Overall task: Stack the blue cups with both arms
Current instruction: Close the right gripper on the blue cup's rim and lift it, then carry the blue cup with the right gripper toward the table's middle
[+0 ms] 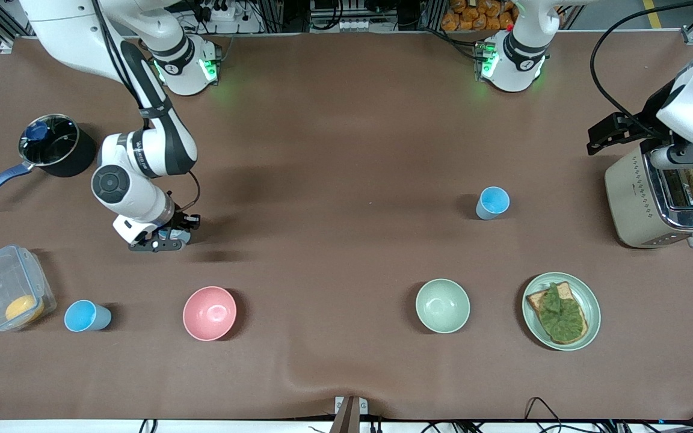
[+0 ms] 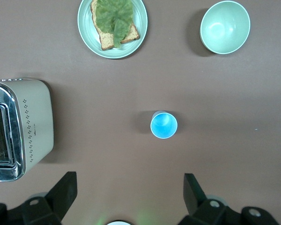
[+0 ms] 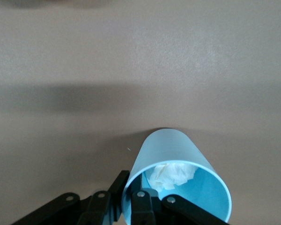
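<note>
Being pinched by its rim in the clenched right gripper (image 3: 140, 199), the cup (image 3: 178, 180) near the pot (image 1: 58, 146) is best being lifted straight and level, while the left gripper (image 2: 131, 192) is being held released above the toaster (image 1: 662, 201).

We see a wide stretch of bare table (image 1: 334, 150) in the middle, where a tool could pass freely between the two arms' ends. Toward the right arm's end, the right tool (image 1: 166, 240) is pinched on the rim of a blue cup (image 3: 178, 183), with the pot (image 1: 56, 146) and the plastic box (image 1: 6, 288) close by. Nearer the front camera, a second blue cup (image 1: 86, 316), the pink bowl (image 1: 209, 313), the green bowl (image 1: 442, 305) and the plate (image 1: 587, 300) form a row with gaps between them. The third blue cup (image 1: 492, 202) stands alone, with room all round; the toaster (image 1: 641, 204) blocks the left arm's end, where the left tool (image 2: 129, 187) hangs spread wide.
</note>
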Controlling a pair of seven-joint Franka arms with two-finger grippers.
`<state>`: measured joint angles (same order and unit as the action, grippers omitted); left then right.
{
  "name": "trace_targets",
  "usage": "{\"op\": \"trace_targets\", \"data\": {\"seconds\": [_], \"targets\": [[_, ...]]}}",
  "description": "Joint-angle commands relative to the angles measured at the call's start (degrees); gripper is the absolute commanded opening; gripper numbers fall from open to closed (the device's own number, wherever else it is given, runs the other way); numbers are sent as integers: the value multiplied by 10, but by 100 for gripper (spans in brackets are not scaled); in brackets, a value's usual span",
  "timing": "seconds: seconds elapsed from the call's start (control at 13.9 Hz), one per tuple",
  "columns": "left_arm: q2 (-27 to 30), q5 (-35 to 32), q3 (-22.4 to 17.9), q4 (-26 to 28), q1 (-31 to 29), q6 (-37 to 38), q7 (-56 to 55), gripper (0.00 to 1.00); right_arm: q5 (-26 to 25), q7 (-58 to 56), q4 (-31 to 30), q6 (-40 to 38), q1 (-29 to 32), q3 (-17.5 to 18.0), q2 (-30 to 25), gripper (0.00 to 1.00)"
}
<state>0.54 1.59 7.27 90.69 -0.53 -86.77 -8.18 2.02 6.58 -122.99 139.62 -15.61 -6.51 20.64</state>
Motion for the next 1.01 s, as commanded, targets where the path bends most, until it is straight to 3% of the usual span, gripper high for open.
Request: {"op": "trace_targets", "data": {"seconds": [0.0, 0.22, 0.36, 0.5, 0.65, 0.79, 0.94], "targets": [[5, -5, 2, -3, -2, 10, -4, 100, -3, -2, 14, -8, 3, 7, -5, 0], [6, -5, 2, -3, -1, 10, -4, 100, -5, 9, 85, -119, -13, 13, -18, 0], [6, -5, 2, -3, -2, 10, -4, 100, 3, 30, 164, -214, -53, 13, -15, 0], [5, -4, 2, -3, -3, 10, -4, 100, 12, 104, 214, -238, -119, 14, -6, 0], [5, -5, 2, -3, -3, 10, -4, 100, 41, 198, 293, -236, -194, 14, 49, 0], [5, -5, 2, -3, -3, 10, -4, 100, 67, 277, 394, -234, -272, 13, 139, 0], [7, -5, 2, -3, -2, 12, -5, 100, 74, 344, 492, -225, -314, 13, 216, 0]]}}
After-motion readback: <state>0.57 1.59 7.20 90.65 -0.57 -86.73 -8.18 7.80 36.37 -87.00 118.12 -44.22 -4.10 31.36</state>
